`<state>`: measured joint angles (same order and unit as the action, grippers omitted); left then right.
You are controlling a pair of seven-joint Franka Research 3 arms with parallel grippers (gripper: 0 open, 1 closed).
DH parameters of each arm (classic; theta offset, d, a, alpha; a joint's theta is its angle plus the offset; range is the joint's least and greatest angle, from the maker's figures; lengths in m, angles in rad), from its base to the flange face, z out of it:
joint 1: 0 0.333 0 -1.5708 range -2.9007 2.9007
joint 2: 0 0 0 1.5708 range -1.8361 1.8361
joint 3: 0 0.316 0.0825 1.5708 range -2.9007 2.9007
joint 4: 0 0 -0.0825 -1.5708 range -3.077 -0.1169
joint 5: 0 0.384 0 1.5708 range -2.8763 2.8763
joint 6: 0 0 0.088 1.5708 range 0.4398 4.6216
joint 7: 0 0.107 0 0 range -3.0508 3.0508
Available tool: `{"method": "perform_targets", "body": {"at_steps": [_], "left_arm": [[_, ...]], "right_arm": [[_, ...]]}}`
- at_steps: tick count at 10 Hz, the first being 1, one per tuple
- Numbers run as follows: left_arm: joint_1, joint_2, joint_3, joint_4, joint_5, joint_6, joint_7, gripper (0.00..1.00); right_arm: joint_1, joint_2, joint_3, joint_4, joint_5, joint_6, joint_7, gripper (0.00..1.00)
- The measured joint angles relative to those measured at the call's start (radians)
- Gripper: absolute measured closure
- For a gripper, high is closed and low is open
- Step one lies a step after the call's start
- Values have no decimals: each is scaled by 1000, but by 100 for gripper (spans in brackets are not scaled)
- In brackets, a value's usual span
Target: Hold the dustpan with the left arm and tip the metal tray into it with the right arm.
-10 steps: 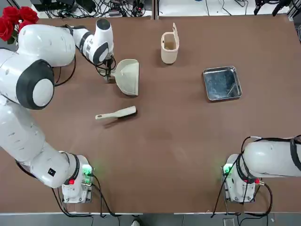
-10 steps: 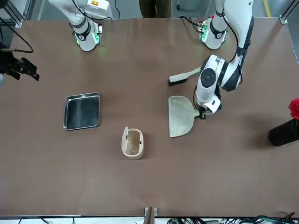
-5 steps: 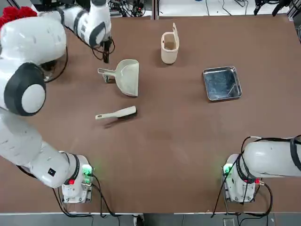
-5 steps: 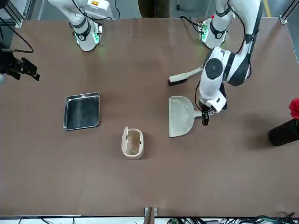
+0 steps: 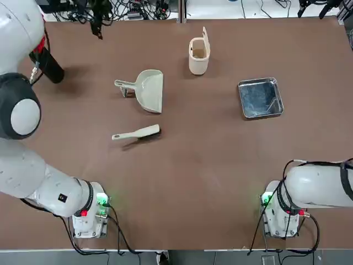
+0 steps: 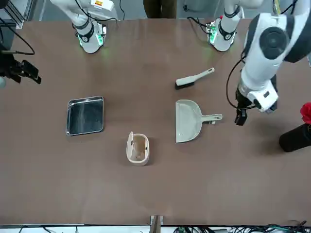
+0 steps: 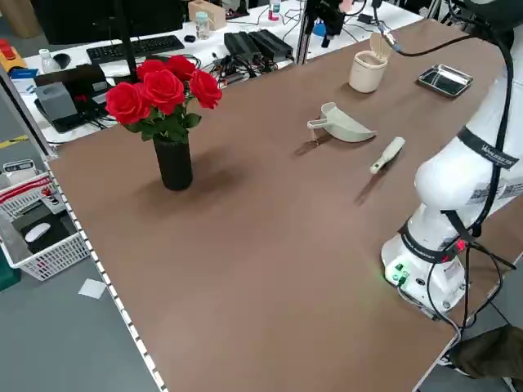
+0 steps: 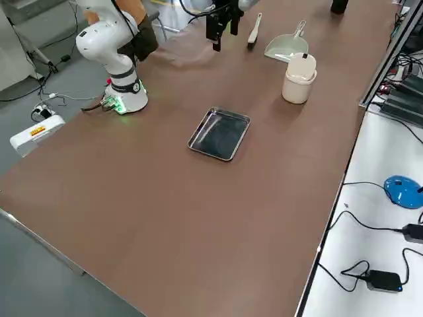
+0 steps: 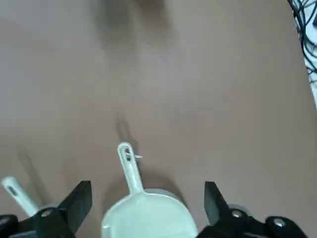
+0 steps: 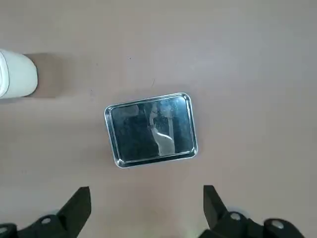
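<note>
Brown tabletop (image 5: 209, 182) carries the dustpan (image 5: 149, 91), a cream plastic scoop with a wide flat blade and a short stubby handle, lying flat and untouched near the middle. Well to its right lies the metal tray (image 5: 260, 97), shiny, square, with raised rim and rounded corners. The left gripper (image 6: 239, 118) hangs raised beyond the dustpan's handle, fingers wide apart and empty; the right gripper (image 10: 146, 210), above the tray, is likewise spread and empty.

Cream dustpan (image 5: 150, 90), brush (image 5: 137, 133) and flap cup (image 5: 198, 54) on a brown counter (image 5: 209, 176); shiny silver metal tray (image 5: 260, 97); red roses (image 7: 161, 90) in a black vase (image 7: 173, 162).
</note>
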<state>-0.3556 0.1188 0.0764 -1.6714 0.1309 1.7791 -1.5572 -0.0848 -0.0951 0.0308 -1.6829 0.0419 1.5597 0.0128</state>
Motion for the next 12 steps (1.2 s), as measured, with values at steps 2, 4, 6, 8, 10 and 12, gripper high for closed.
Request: {"method": "perform_targets", "body": {"at_steps": [2,4,6,8,10,12], "left_arm": [[127,-4,-14,70,-122,-48,291,0],[275,-15,-113,101,-160,-92,543,0],[396,-15,-262,139,-145,-121,789,0],[415,-15,-307,171,-79,-193,1047,0],[416,-17,-313,209,-70,-245,1253,0],[416,-20,-316,245,-70,-272,1291,0]], "right_arm": [[-1,0,-1,0,0,0,0,0],[-3,0,-3,0,0,-1,0,0],[-4,-1,-3,0,0,-6,0,0],[-4,-5,-2,0,0,-8,0,0],[-4,-7,-2,0,0,-6,0,0],[-4,-7,-2,0,0,-6,0,0]]}}
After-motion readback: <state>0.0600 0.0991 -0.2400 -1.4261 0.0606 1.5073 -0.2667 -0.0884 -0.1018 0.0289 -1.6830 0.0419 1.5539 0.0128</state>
